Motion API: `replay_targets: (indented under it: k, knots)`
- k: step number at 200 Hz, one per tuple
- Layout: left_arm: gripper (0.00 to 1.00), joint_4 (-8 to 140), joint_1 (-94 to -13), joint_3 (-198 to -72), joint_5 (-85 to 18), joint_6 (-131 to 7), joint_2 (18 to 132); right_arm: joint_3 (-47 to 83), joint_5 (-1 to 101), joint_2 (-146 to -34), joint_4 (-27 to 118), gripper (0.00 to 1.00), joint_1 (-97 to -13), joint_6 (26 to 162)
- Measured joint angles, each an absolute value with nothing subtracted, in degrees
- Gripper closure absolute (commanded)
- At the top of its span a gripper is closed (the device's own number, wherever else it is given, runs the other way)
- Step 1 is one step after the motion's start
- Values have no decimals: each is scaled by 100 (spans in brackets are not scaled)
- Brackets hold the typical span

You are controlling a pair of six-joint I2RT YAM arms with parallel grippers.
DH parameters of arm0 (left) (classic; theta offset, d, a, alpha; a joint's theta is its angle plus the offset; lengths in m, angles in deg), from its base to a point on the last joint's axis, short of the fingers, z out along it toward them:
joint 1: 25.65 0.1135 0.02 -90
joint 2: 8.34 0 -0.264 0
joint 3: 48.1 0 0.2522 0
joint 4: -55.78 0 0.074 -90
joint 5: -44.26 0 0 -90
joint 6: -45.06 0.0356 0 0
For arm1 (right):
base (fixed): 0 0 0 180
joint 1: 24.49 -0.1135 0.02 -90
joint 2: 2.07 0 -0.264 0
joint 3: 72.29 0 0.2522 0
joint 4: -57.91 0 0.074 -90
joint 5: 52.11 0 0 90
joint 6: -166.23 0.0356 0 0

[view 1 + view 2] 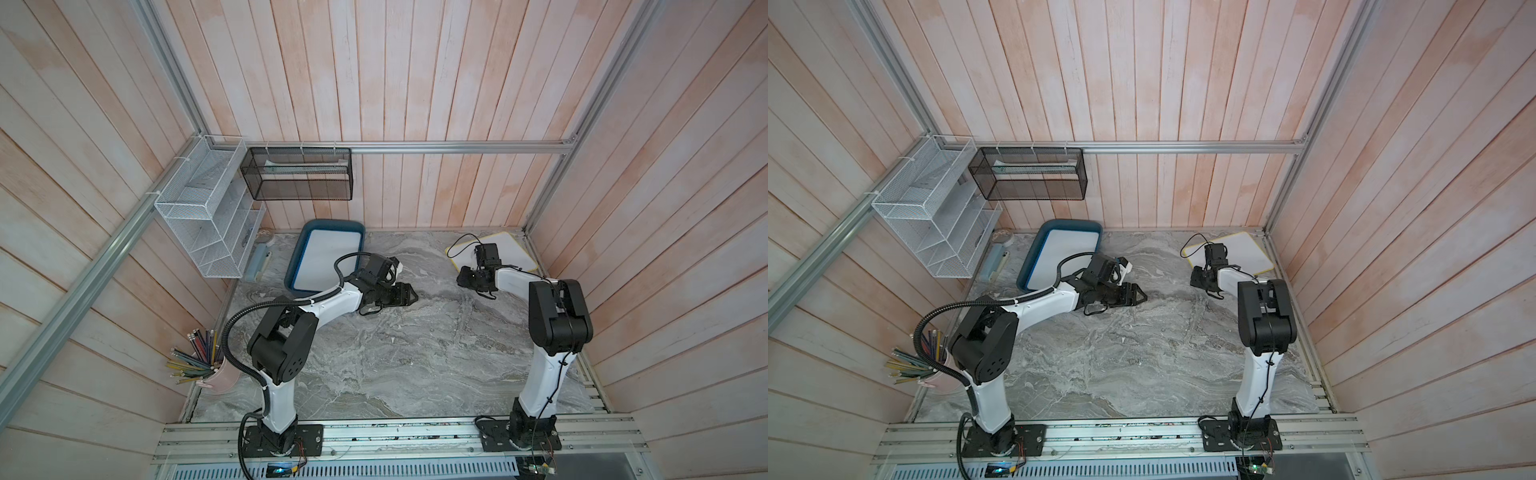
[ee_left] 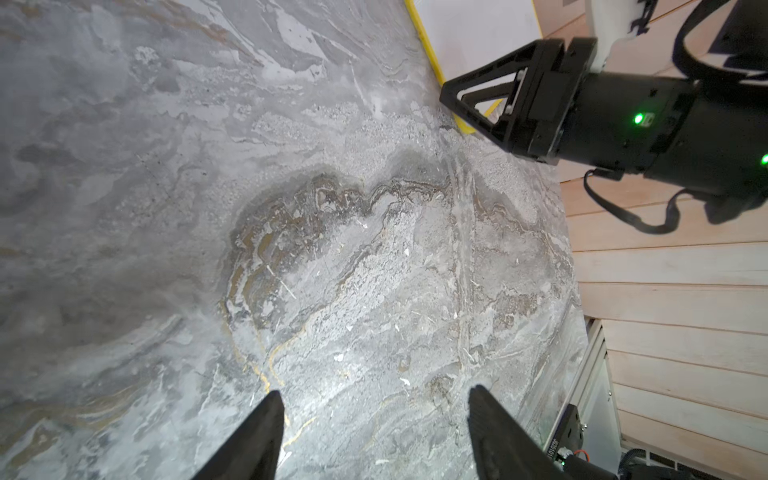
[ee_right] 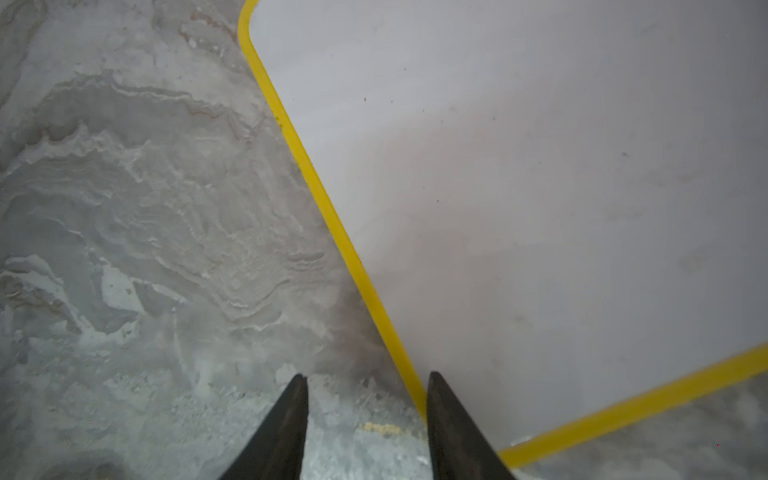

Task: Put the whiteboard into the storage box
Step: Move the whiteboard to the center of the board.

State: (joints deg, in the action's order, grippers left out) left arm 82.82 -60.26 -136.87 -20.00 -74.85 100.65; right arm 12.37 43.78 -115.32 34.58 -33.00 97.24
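A whiteboard (image 1: 509, 253) (image 1: 1246, 251) with a yellow frame lies flat on the marble table at the back right. My right gripper (image 1: 462, 277) (image 3: 368, 376) hovers open at the board's near left corner. In the right wrist view the yellow edge (image 3: 332, 216) runs in beside one finger, and nothing is held. The teal-blue storage box (image 1: 332, 223) (image 1: 1071, 224) sits at the back left with a white board (image 1: 328, 257) lying inside it. My left gripper (image 1: 413, 297) (image 2: 376, 392) is open and empty over bare marble, just right of the box.
A white wire rack (image 1: 208, 212) and a black mesh basket (image 1: 297, 174) hang on the back left walls. A pink cup of pencils (image 1: 220, 374) stands at the front left. A pale blue object (image 1: 259, 262) lies left of the box. Wooden walls enclose the table.
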Motion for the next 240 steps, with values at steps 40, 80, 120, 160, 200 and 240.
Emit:
replay_targets:
  k: [40, 80, 120, 160, 200, 240]
  knots:
    - [28, 8282, -6010, -13687, -1987, -7472, 10065, 1040, 4442, -11408, 3539, 53, -3751, 9823]
    - [28, 8282, -5960, -13687, -1990, -7474, 10065, 743, 4638, -11211, 3668, 53, -4179, 10013]
    - [28, 8179, -5711, -13680, -1970, -7608, 10065, 336, 5051, -10977, 3887, 53, -4669, 10205]
    - [28, 7961, -5401, -13713, -1948, -7813, 10067, -289, 5646, -10606, 4188, 53, -5268, 10424]
    - [28, 7900, -5298, -14415, -1941, -7903, 10403, -1178, 6181, -9952, 4368, 53, -5711, 10819]
    - [28, 7919, -5280, -15011, -1900, -7901, 10873, -1817, 6155, -9100, 3826, 53, -5731, 11150]
